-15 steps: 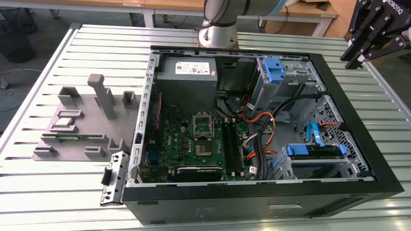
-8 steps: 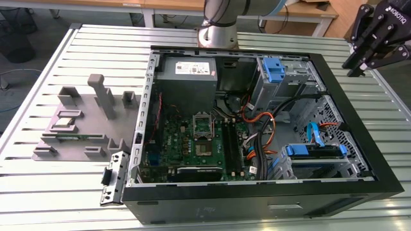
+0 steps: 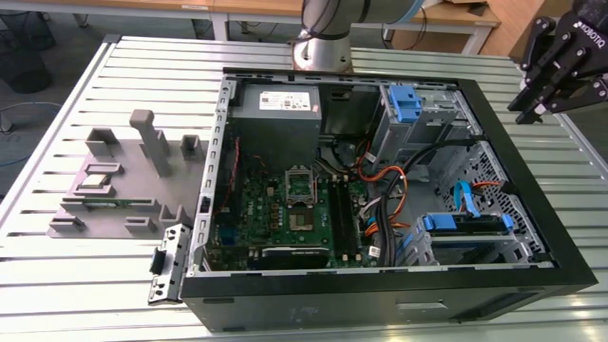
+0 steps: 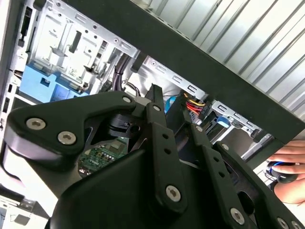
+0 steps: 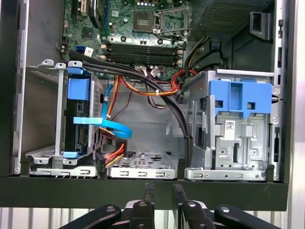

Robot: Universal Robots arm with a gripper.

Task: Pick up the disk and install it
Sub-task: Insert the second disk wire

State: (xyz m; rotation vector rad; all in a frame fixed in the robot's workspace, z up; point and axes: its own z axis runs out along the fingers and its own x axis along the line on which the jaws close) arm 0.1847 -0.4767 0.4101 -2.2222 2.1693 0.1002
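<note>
The ribbed silver metal desk [image 3: 57,299] carries a big open black tower computer case [image 3: 380,299], which lies on its side. Inside it, a green circuit board [image 3: 285,214] covers the floor, and a grey metal power-supply box [image 3: 275,103] sits at the far end with a white sticker whose print is too small to read. On the exterior view's left, a grey plastic fixture plate with upright blocks [image 3: 124,178] rests on the desk beside the case. The black tool [image 3: 534,114] hangs above the desk outside the case wall, on the exterior view's right; it has white lettering on its body. In the first wrist view the tool [image 5: 163,190] has its two fingers drawn near together with only a narrow gap, and nothing is between them. The flat disk with blue plastic side rails [image 3: 463,222] sits in a silver metal cage in the near corner of the case, well apart from the tool; in the first wrist view the disk [image 5: 78,95] stands on edge in this cage. Orange, red and black cables [image 3: 385,182] curve between the board and the cages. A person's hand [image 4: 288,171] appears at the edge of the second wrist view.
</note>
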